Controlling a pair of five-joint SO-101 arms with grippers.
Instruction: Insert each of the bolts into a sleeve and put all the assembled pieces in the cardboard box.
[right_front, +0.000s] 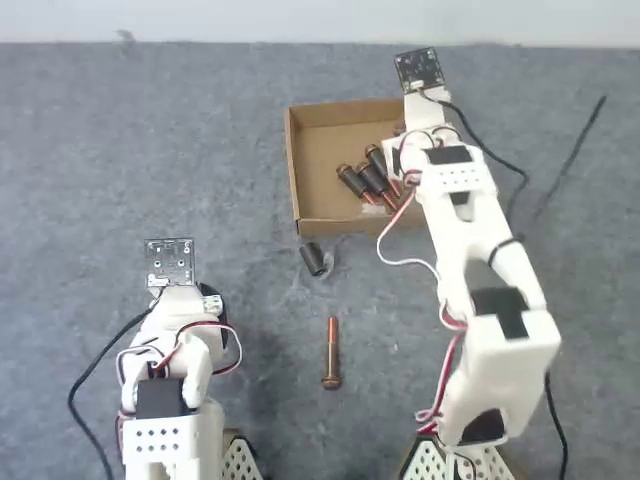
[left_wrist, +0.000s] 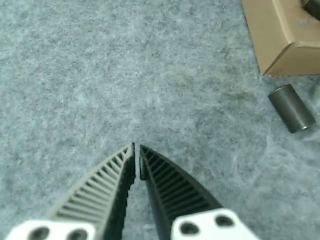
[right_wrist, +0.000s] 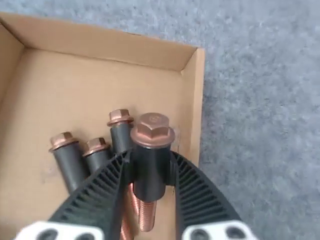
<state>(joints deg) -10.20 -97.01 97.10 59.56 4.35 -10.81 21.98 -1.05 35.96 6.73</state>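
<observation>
The left gripper (left_wrist: 136, 147) hangs over the carpet (left_wrist: 75, 60) with its jaws closed on nothing, and a loose sleeve (right_front: 315, 258) and bolt (right_front: 331, 352) lie apart between the arms, just outside the box (right_front: 292, 165). The right gripper (right_wrist: 150, 159) clamps an assembled piece (right_wrist: 151, 134) over the box, above three pieces (right_wrist: 97, 156) lying inside. I think it should go lower and open slowly beside them, so that the bolt does not slip out of its sleeve.
</observation>
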